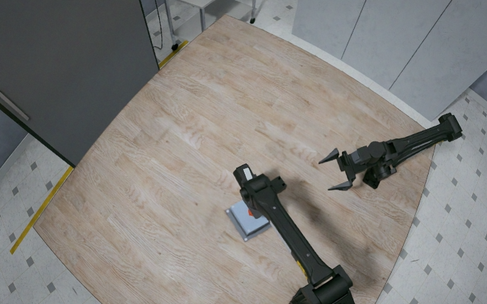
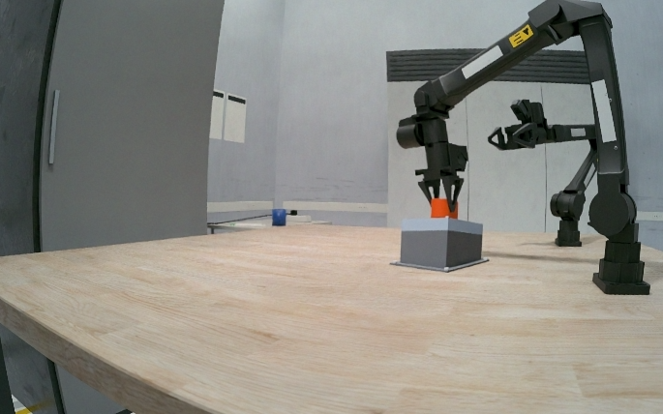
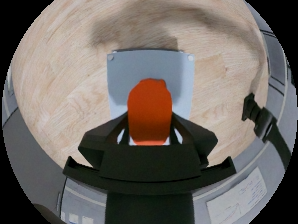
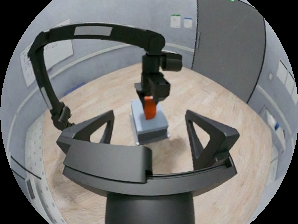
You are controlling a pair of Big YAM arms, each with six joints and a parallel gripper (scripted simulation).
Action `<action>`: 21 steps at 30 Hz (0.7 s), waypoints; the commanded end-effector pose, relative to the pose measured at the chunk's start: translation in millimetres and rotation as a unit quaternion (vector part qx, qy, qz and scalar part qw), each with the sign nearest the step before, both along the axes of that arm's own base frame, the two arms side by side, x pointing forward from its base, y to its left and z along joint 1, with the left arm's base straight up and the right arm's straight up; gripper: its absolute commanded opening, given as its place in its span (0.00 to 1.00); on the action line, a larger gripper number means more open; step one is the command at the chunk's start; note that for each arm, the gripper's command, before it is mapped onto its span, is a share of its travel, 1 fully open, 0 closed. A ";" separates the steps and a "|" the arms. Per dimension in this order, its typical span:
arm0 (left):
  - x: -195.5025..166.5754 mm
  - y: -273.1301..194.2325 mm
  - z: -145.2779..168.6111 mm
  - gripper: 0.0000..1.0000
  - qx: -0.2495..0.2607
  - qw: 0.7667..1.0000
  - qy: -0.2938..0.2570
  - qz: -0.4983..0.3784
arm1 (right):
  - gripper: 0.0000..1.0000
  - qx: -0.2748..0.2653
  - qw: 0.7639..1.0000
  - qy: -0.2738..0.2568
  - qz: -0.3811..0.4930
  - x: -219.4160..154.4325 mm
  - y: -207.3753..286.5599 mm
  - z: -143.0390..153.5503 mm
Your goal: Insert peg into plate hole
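Observation:
My left gripper is shut on the orange peg, which looks about upright. The peg is over the light blue-grey plate, which is the top of a dark grey block on a flanged base. In the exterior view, the peg's wide part is just above the top edge, and its lower end is hidden. The hole is hidden under the peg and fingers. My right gripper is open and empty, away from the block.
The block stands on the wooden table. The left arm reaches over the block. The right arm is off to one side. A dark cabinet stands beyond one table edge.

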State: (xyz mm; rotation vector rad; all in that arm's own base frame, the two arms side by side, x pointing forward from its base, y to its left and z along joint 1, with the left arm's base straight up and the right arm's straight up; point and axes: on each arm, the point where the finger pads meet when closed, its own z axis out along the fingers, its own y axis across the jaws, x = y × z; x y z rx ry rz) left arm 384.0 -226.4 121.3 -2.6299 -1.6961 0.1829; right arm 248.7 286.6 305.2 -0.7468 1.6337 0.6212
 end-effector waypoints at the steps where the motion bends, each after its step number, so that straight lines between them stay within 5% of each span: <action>1: 5.9 -0.8 1.5 0.40 -0.003 1.000 -0.007 -0.001 | 1.00 0.013 1.000 -0.011 -0.001 2.0 2.0 18.2; 11: 9.0 -11.5 20.5 0.40 -0.006 1.000 -0.014 -0.001 | 1.00 0.013 1.000 -0.011 -0.001 2.0 2.0 18.2; 14: 9.8 -9.7 26.9 0.68 -0.010 1.000 -0.020 -0.001 | 1.00 0.013 1.000 -0.011 -0.001 2.0 2.0 18.2; 21: 15.6 1.0 51.6 0.70 -0.021 0.999 -0.042 0.000 | 1.00 0.013 1.000 -0.011 -0.001 2.0 2.0 18.2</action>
